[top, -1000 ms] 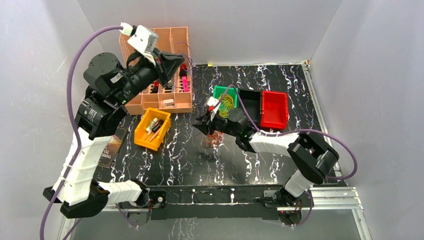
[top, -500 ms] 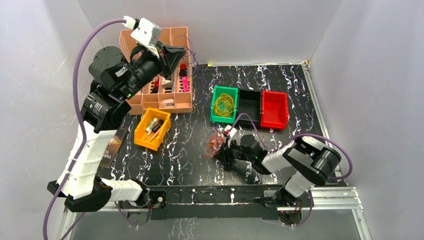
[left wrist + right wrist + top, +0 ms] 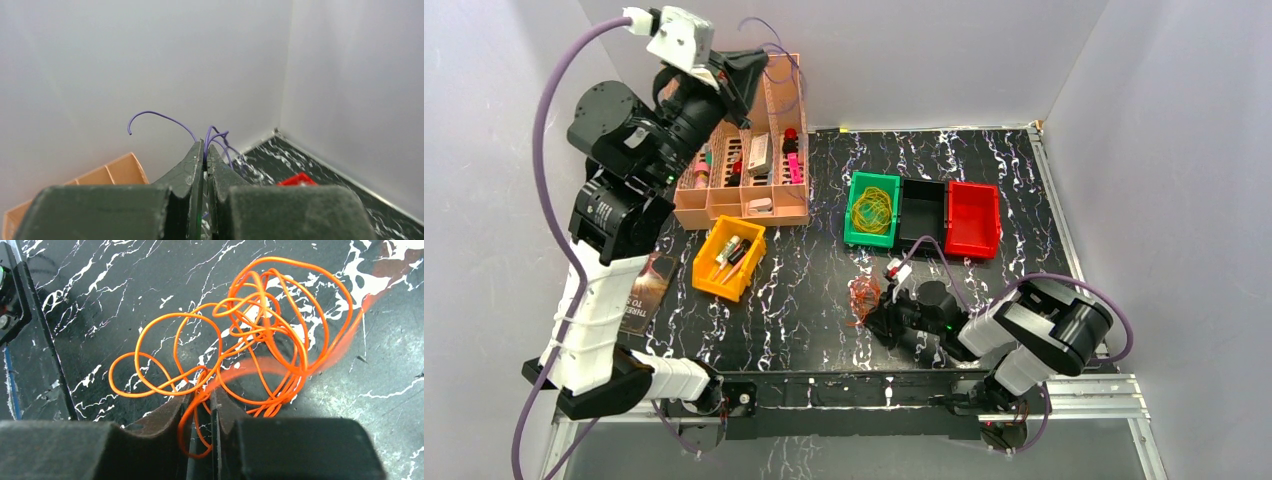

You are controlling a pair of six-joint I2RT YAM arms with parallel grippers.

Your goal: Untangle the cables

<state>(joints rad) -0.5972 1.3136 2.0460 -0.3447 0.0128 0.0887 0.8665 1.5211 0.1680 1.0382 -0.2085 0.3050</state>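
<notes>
my left gripper [image 3: 205, 150] is raised high near the back wall, above a peach organiser tray [image 3: 734, 213]. its jaws are pressed tight on a thin purple cable [image 3: 159, 113] that curls up out of the tips. my right gripper [image 3: 202, 402] sits low over the black marbled table [image 3: 804, 290], jaws nearly together. strands of the orange cables [image 3: 260, 325] run between them and seem pinched, though one loop is blurred. the rest of that tangle lies loose on the table just ahead. yellow cables [image 3: 871, 208] sit in a green bin [image 3: 869, 241], beside a black bin [image 3: 922, 205] and a red bin [image 3: 972, 215]. a yellow bin [image 3: 714, 278] of small parts stands near the tray. my left arm hides some tray compartments.
</notes>
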